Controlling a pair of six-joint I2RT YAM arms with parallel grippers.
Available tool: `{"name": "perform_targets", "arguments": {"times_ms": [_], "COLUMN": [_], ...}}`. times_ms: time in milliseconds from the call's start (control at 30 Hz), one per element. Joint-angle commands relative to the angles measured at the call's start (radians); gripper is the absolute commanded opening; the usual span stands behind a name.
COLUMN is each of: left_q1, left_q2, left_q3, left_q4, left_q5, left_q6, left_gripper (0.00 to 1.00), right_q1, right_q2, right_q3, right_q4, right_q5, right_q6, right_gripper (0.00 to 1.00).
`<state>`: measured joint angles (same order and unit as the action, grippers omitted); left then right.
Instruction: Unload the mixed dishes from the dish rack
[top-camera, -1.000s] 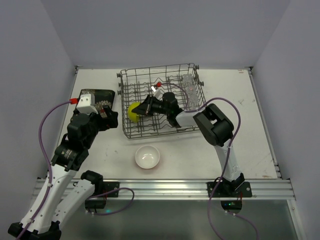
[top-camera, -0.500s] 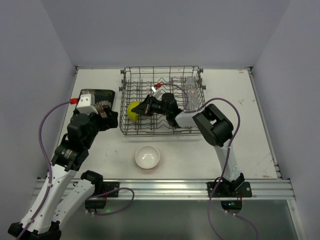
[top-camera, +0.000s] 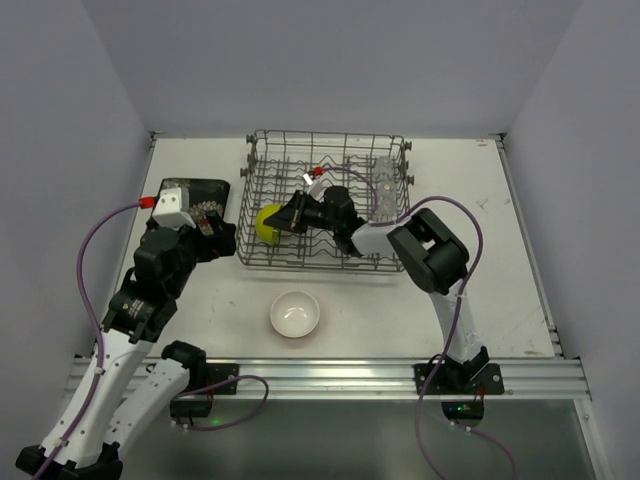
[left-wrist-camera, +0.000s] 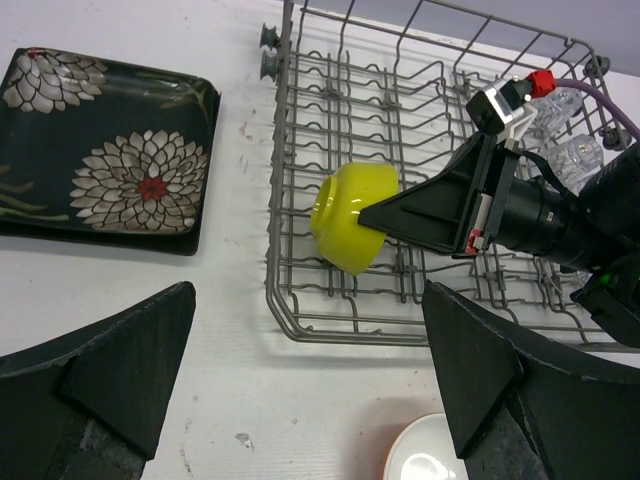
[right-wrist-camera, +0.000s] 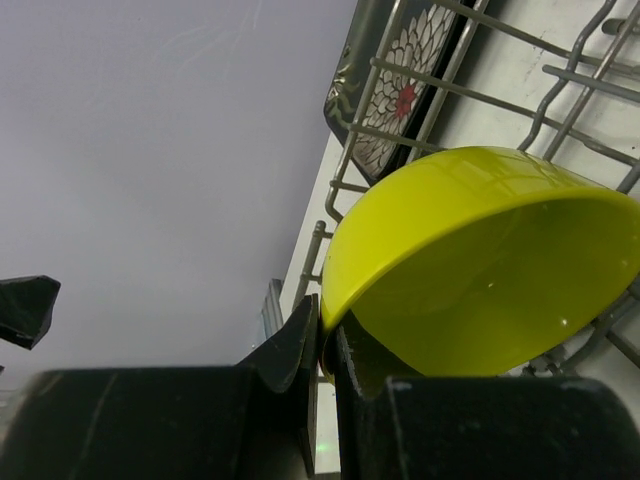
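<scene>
One small yellow-green bowl (left-wrist-camera: 352, 215), rim pinched by your right gripper (right-wrist-camera: 322, 325), sits at nine o'clock in the grey wire dish rack (top-camera: 325, 133); clear glasses (left-wrist-camera: 570, 150) at two o'clock; your left gripper (left-wrist-camera: 308, 295) gapes wide.

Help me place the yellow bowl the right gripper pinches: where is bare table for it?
Widest bare table lies right of the dish rack, out to the table edge. A smaller patch sits between the white-inside bowl and the right arm's base. Left is crowded: flowered plate, left arm.

right arm (top-camera: 432, 256) and upright tines (left-wrist-camera: 350, 92) crowd the dish rack (top-camera: 300, 261), open from above.
</scene>
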<state>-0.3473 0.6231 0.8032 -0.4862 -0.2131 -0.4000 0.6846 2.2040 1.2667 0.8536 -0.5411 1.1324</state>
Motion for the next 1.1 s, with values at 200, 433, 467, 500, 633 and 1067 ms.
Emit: {"name": "perform_targets", "arguments": {"times_ms": [200, 433, 467, 500, 633, 1067], "left_q1": [0.004, 0.004, 0.004, 0.004, 0.004, -0.01], "left_q2": [-0.014, -0.008, -0.006, -0.005, 0.007, 0.386], "left_q3": [-0.007, 0.013, 0.017, 0.021, 0.039, 0.361], "left_q4": [0.035, 0.035, 0.037, 0.04, 0.08, 0.06], "left_q5": [0.0, 0.017, 0.029, 0.058, 0.161, 0.707], "left_q6": [0.023, 0.003, -0.013, -0.022, -0.065, -0.103], "left_gripper": [1.0, 1.0, 1.0, 1.0, 1.0, 1.0], "right_q1": [-0.051, -0.072, -0.072, -0.079, -0.089, 0.148], "right_q2": [-0.23, -0.345, -0.357, -0.387, -0.504, -0.964], "right_q3": [-0.029, -0.056, -0.061, -0.067, -0.127, -0.127], "right_q4": [0.019, 0.019, 0.016, 0.003, -0.117, -1.233], "right_q5": [-0.049, -0.207, -0.233, -0.256, -0.322, 0.136], "right_q6": [-0.085, -0.18, -0.203, -0.254, -0.448, -1.344], "right_gripper": [0.0, 0.0, 0.0, 0.0, 0.0, 0.0]}}
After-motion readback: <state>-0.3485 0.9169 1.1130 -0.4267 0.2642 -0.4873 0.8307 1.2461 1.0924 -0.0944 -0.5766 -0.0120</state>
